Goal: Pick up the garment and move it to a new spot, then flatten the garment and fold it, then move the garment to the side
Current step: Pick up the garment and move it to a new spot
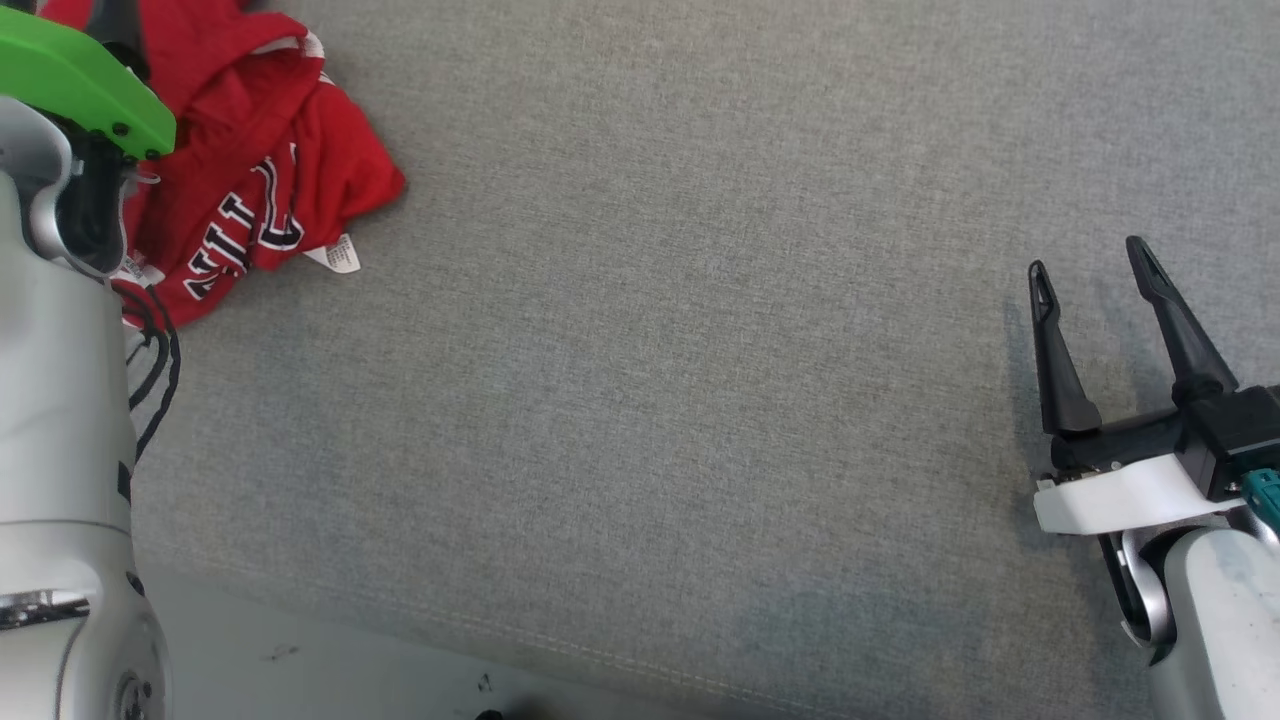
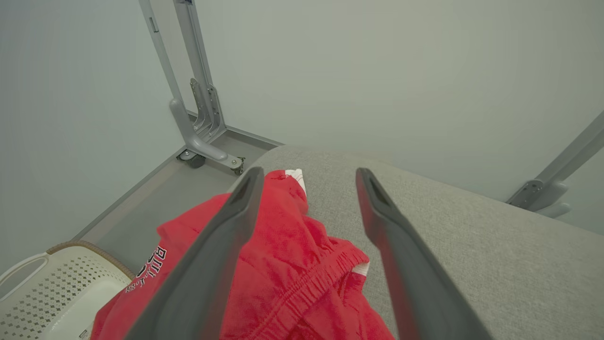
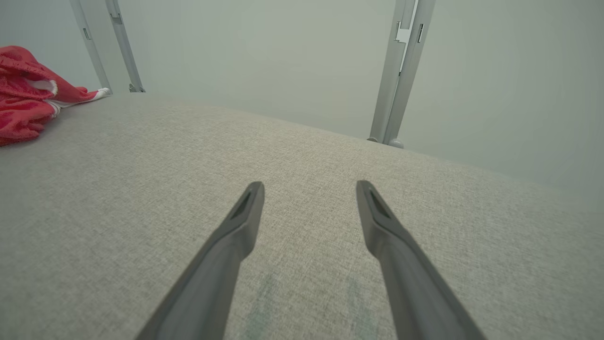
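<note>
head view, garment: one red garment (image 1: 260,170), bunched at the far left corner of the grey table (image 1: 700,350), no clear long axis.
head view, right tool: right tool (image 1: 1088,258) low right, fingers apart, empty, well apart from the cloth.
left wrist view, left tool: left tool (image 2: 309,174) fingers apart, nothing between them, over the garment (image 2: 292,255); one white basket (image 2: 52,288) on the floor.
right wrist view: right tool (image 3: 310,185) over bare table; garment (image 3: 23,94) far upper left.
nearer arm: left, likely a short drop.
count: one garment, two tools.
</note>
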### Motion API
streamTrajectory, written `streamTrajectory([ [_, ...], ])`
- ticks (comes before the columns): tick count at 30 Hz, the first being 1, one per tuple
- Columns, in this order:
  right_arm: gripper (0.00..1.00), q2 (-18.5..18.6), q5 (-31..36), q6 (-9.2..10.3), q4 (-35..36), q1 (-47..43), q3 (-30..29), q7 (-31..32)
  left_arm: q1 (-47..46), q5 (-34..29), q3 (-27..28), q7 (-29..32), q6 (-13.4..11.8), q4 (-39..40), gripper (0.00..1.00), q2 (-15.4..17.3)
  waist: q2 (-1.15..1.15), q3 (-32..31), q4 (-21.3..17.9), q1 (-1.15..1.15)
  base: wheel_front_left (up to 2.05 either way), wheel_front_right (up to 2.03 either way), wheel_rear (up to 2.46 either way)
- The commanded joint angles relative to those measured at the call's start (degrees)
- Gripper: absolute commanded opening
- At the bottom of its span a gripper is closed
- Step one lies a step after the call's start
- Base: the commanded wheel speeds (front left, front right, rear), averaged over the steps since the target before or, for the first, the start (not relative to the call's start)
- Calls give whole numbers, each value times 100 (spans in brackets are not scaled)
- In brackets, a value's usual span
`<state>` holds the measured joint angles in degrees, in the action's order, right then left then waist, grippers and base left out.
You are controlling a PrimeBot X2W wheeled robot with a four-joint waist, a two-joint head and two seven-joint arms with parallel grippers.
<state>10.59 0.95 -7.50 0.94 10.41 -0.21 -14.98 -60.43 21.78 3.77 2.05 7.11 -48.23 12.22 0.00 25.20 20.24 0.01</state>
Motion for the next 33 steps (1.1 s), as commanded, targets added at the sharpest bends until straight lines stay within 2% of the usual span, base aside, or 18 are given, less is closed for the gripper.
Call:
streamTrajectory([
  [1,100,55,37,2,41,117,-9,-13,-180,50,-14,133,26,-168,100,53,0,514,-154,-1,0,0,0],
  [4,100,119,35,2,97,220,-10,-13,-567,64,-56,613,-84,-719,100,137,0,726,-173,-1,0,0,0],
  [5,100,153,27,2,130,278,-25,-13,-779,72,-77,921,-201,-1058,100,170,0,849,-176,-1,0,0,0],
  [10,100,209,3,2,139,382,-28,-12,-1151,143,-46,1446,-475,-1695,100,211,0,1064,-193,-1,0,0,0],
  [15,100,238,-16,2,98,447,-45,7,-1280,130,-142,1825,-408,-2109,100,252,0,1199,-203,-1,0,0,0],
  [18,100,237,-5,2,73,460,-48,8,-1296,119,-181,1818,-410,-2219,100,289,0,1245,-195,-1,0,0,0],
  [19,100,235,-5,2,58,468,-38,8,-1267,114,-205,1827,-375,-2253,91,273,0,1248,-194,-1,0,0,0],
  [20,100,228,-12,2,46,473,-30,9,-1252,137,-197,1778,-361,-2273,0,271,0,1249,-194,-1,0,0,0],
  [24,100,194,-31,2,16,507,4,9,-1194,124,-216,1383,-396,-2275,0,331,0,1213,-190,-1,0,0,0],
  [28,100,119,-91,2,-16,483,-75,8,-1131,170,-151,643,-436,-2168,0,394,0,1082,-207,-1,0,0,0],
  [33,100,77,-134,2,-84,361,-126,8,-1020,190,-142,136,-351,-2160,0,386,0,874,-201,-1,0,0,0],
])
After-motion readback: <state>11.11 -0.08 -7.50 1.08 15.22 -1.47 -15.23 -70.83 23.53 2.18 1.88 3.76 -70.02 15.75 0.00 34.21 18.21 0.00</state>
